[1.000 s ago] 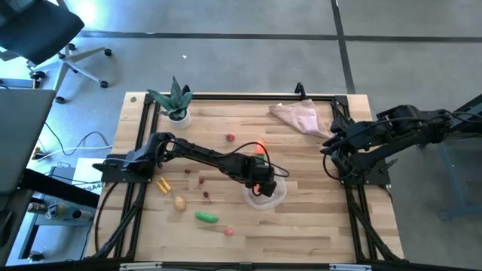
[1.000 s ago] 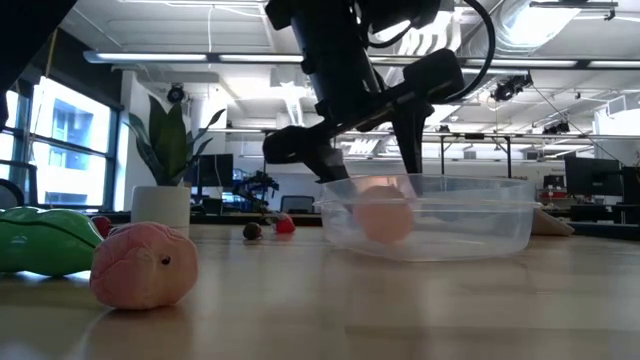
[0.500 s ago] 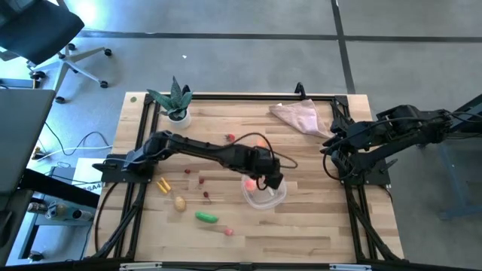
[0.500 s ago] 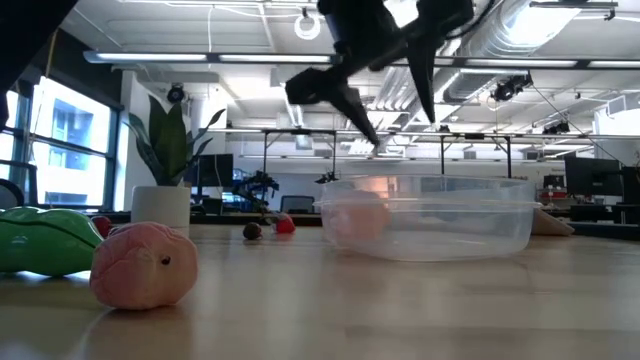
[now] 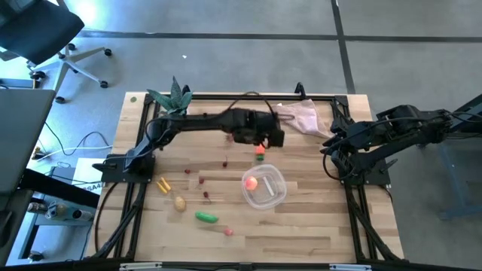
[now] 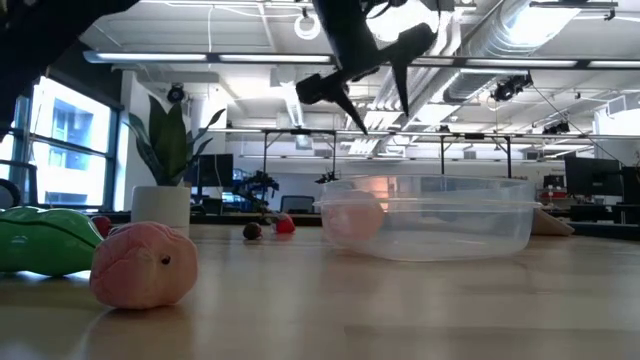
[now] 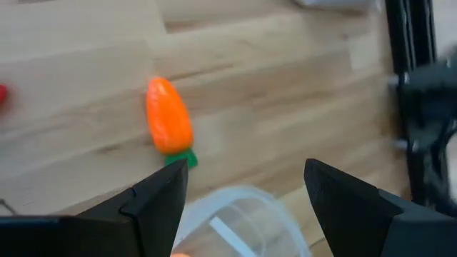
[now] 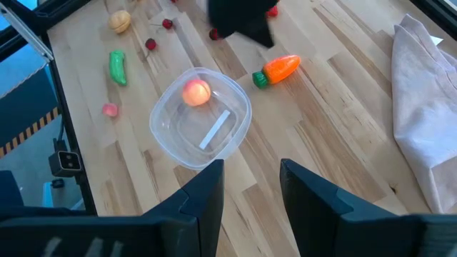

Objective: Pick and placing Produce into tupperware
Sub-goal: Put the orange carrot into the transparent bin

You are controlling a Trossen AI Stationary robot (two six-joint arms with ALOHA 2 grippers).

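Note:
The clear round tupperware (image 5: 264,187) stands on the table's middle with a pink-red round piece (image 5: 251,181) lying on its floor. My left gripper (image 5: 265,140) hangs open above the table, beyond the tub's far side, and holds nothing. Just below it the orange carrot (image 7: 169,125) lies on its side on the wood. More produce rests left of the tub: a green pod (image 5: 207,217), a beige potato (image 5: 180,202), yellow pieces (image 5: 162,184) and dark-red bits (image 5: 202,181). My right gripper (image 8: 250,189) waits open at the table's right edge.
A pinkish-beige cloth (image 5: 297,117) lies at the far right, close to the left gripper. A potted plant (image 5: 177,102) stands at the far left corner. A black frame (image 5: 226,96) runs along the table's edges. Bare wood lies near the front edge.
My left gripper has risen out of the tupperware and swung toward the table's far edge, ending above the carrot, its fingers still apart. The pink-red piece has stayed in the tub, a little nearer its left wall.

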